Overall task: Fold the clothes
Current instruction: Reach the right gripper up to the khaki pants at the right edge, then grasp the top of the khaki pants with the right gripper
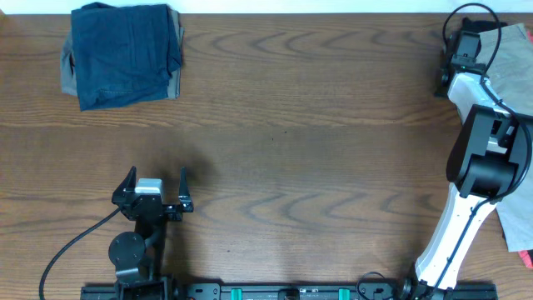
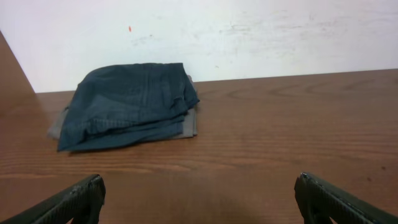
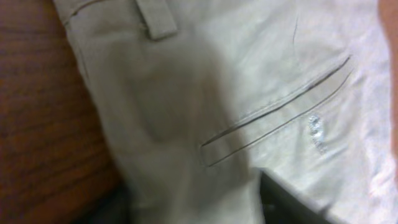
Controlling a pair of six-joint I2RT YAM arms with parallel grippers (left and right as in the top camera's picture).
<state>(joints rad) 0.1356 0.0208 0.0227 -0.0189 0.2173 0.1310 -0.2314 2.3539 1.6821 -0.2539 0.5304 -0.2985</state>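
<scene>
At a wood-grain table (image 1: pixel 291 142), the left gripper (image 1: pixel 156 175) is raised near the front edge with its two black fingers (image 2: pixel 71 200) spread wide apart and nothing between them. The left wrist view looks across bare tabletop toward a folded pair of dark navy-blue shorts (image 2: pixel 127 102). That navy pair (image 1: pixel 125 54) lies in the far left corner against a white wall (image 2: pixel 261 31), stacked on a grey garment (image 2: pixel 190 124) whose edge peeks out beneath it. Across the table, the white-and-black right arm (image 1: pixel 479 158) stretches to the far right corner, where the right gripper (image 1: pixel 460 57) sits at the edge of the light khaki-beige shorts (image 1: pixel 512 58). These lie partly out of the overhead frame, at the table's right side. The right wrist view is filled, somewhat blurred, by the khaki cloth (image 3: pixel 205 93), with a belt loop (image 3: pixel 152 18) at the waistband and a stitched slit pocket (image 3: pixel 280 111) running diagonally. A strip of table shows at the left of that view. Both dark fingers show, blurred, at the bottom of it, so the right pincer is apart.
</scene>
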